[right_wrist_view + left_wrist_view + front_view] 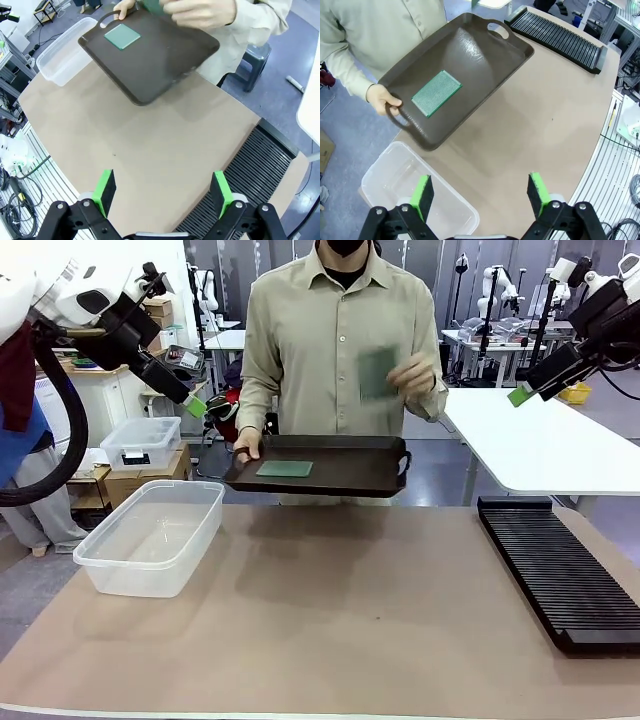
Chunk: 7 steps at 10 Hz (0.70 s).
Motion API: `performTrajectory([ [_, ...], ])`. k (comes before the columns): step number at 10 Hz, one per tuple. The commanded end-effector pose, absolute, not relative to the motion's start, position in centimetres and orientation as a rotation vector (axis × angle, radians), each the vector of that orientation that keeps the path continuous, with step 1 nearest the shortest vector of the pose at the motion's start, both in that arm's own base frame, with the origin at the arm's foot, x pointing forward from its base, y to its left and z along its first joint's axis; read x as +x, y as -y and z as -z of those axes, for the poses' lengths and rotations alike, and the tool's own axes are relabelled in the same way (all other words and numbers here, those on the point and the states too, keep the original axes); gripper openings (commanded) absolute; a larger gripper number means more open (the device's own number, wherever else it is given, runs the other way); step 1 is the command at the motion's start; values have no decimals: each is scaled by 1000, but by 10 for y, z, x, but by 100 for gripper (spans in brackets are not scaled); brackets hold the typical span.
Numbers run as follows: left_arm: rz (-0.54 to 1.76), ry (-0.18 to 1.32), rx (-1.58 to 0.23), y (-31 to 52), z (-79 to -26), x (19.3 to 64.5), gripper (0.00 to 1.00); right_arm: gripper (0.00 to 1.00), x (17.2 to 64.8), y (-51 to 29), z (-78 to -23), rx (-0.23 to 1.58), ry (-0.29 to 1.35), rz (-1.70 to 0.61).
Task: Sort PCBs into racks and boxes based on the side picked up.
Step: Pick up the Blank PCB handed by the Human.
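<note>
As it lies flat, green rectangular PCB (284, 469)

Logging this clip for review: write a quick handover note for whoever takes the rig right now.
Open, empty, raised: left gripper, right gripper.
One PCB lies on the tray the person holds; the second PCB is in the person's other hand, blurred.
The tub and rack look empty: nothing sorted yet.
To do: pick up both boards, sort each into rack or tub.

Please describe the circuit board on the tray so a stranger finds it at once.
Across the table, the person holds a dark brown tray. On it lies a flat green PCB; the other PCB is raised in the person's hand.
</note>
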State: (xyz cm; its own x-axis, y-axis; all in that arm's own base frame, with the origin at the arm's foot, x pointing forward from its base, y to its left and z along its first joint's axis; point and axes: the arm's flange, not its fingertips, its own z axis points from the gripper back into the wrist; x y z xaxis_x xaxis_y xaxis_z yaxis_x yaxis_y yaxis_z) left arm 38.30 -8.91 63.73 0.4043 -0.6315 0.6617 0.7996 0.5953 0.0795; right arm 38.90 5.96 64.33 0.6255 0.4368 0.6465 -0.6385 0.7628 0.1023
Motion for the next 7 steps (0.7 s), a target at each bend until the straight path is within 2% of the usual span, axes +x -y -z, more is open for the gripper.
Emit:
performTrajectory([
  [1,918,702,-276,88,-636,383,100,100,389,-60,-643,342,638,-633],
  [7,918,702,-276,88,-636,383,100,100,389,-60,-643,342,638,-633],
])
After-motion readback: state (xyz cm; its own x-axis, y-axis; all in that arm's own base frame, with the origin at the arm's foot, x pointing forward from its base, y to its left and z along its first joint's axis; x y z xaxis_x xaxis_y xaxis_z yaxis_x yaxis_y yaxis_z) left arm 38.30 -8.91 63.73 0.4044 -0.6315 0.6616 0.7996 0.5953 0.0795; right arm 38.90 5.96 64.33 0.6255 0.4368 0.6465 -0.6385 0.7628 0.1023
